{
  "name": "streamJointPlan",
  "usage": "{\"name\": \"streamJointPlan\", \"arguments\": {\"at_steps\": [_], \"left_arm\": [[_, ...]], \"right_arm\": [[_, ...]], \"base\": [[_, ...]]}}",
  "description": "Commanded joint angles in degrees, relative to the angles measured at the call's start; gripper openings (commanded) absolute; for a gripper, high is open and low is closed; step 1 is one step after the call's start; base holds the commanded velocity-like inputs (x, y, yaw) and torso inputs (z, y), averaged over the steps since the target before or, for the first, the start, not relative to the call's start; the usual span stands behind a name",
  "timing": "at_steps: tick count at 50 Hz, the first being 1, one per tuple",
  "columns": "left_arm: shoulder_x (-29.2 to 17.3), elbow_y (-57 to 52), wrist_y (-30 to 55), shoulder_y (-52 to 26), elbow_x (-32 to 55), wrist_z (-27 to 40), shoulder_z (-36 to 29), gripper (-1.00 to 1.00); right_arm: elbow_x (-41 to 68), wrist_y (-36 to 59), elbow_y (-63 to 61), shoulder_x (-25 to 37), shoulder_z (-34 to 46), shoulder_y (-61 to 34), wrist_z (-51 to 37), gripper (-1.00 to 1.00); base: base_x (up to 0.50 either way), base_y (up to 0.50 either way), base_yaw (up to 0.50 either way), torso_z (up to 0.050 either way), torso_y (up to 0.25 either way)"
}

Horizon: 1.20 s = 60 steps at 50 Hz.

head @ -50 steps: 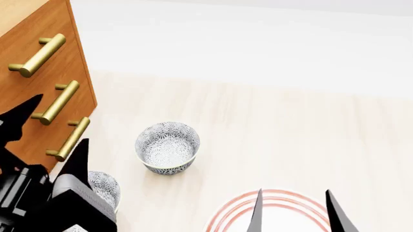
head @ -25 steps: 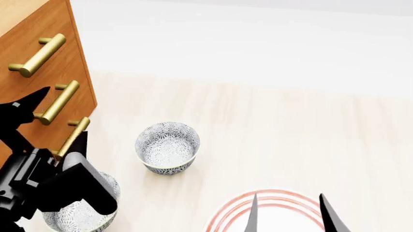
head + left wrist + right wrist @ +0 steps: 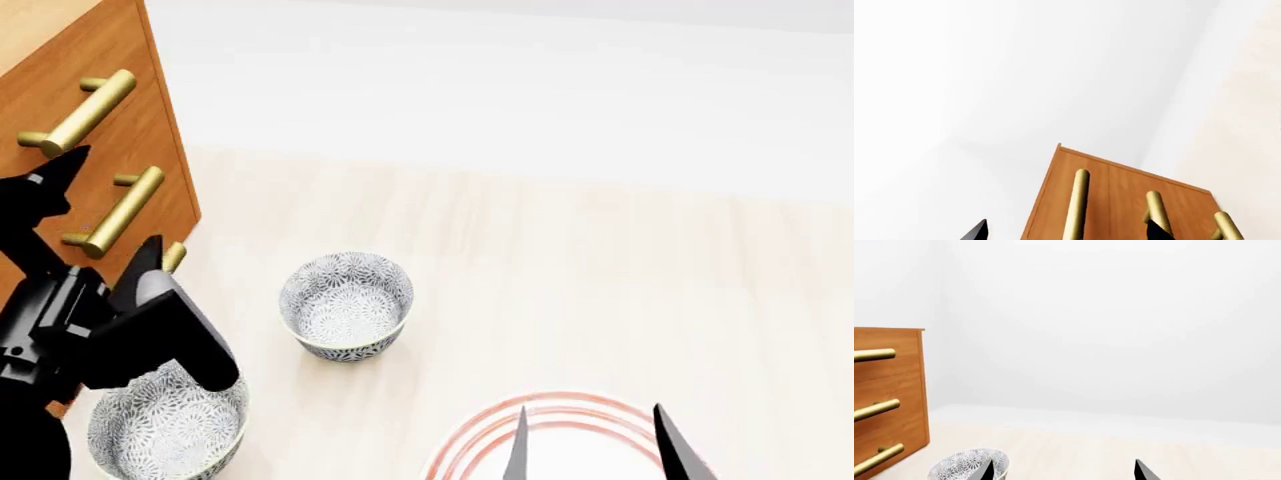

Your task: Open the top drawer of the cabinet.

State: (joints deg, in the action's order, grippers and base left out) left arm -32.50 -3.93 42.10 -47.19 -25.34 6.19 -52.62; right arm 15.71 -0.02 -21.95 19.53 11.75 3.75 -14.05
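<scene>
The cabinet [image 3: 134, 140] stands at the far left, orange-brown, with three brass bar handles. Its top drawer [image 3: 40, 95] is flush with the two below, and its handle [image 3: 83, 112] is free. My left gripper [image 3: 110, 200] is open in front of the drawer fronts, touching nothing. In the left wrist view the top handle [image 3: 1078, 205] lies between the two fingertips of that gripper [image 3: 1067, 232], and the middle handle [image 3: 1157, 207] sits by one tip. My right gripper [image 3: 587, 445] is open and empty above a plate; the right wrist view also shows this gripper [image 3: 1064, 472] and the cabinet [image 3: 894, 390].
A patterned bowl [image 3: 347, 303] sits on the pale wooden table [image 3: 601, 270] right of the cabinet. A second patterned bowl [image 3: 167, 430] lies under my left arm. A red-ringed plate [image 3: 467, 445] is at the near edge. A white wall rises behind.
My left gripper has risen and moved toward the cabinet, from the bottom handle's level up toward the top handle, uncovering the near bowl. The right gripper shifted slightly left.
</scene>
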Motion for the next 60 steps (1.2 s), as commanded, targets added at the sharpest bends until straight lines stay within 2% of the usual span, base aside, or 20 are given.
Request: {"name": "streamJointPlan", "arguments": {"at_steps": [1,16,33,60], "left_arm": [[2.0,1.2,2.9,-1.9,-3.5,-1.0,0.4,1.0],[4.1,7.5,0.6,-3.7,0.6,-6.4,-1.0,1.0],[6.3,15.6,-0.3,-7.5,2.6,-8.2,-0.3,1.0],[7.9,25.6,-1.5,-10.4,3.0,-6.7,0.0,1.0]], "right_arm": [[-2.0,0.7,-1.5,-0.7,-0.8,0.4,0.8,1.0],[-1.8,0.6,-1.1,-0.5,-0.4,0.2,0.8,1.0],[-1.8,0.3,-0.2,-0.4,0.0,0.2,0.6,1.0],[-1.6,0.4,-0.2,0.0,0.6,0.0,0.2,1.0]], "base": [[0.0,0.0,0.0,0.0,0.0],[0.0,0.0,0.0,0.0,0.0],[0.0,0.0,0.0,0.0,0.0],[0.0,0.0,0.0,0.0,0.0]]}}
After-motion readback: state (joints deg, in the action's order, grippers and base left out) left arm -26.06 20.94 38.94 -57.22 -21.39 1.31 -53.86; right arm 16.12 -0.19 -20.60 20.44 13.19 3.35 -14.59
